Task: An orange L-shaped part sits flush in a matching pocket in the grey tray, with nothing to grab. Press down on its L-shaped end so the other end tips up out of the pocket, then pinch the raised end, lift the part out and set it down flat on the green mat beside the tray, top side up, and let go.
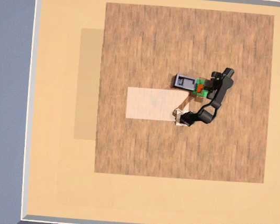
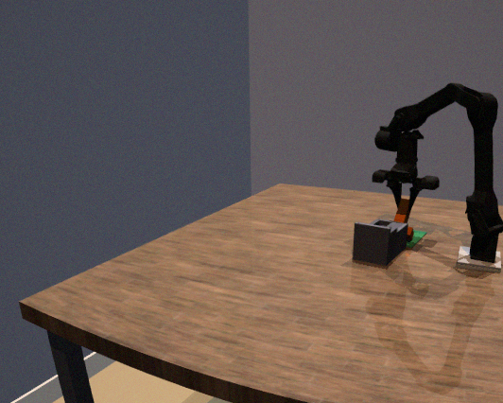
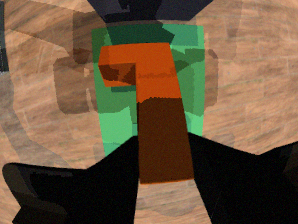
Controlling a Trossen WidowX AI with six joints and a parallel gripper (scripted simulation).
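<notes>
Claw (image 1: 207, 87) (image 2: 405, 215) (image 3: 161, 140) pinches orange part's (image 1: 200, 88) (image 2: 401, 219) (image 3: 159, 75) straight end between fingertips.

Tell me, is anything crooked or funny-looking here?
The orange part looks crooked: it slants over the green mat, its straight end pinched higher in the pincer. Nothing looks broken.

The brown tabletop (image 1: 138, 147) (image 2: 248, 265) looks like wood, streaked with fine grain and faintly glossy, since it gives back a dim reflection of my arm at the near side. My black jointed arm (image 1: 222, 92) (image 2: 483, 142) looks like matt plastic. The orange L-shaped part (image 1: 200, 88) (image 2: 402, 215) (image 3: 159, 120) seems smooth, plastic-like. The grey box-shaped tray (image 1: 189, 83) (image 2: 372, 243) (image 3: 150, 11) looks smooth and matt; the green rectangular mat (image 1: 202, 93) (image 2: 415, 239) (image 3: 116, 127) looks flat and smooth.
</notes>
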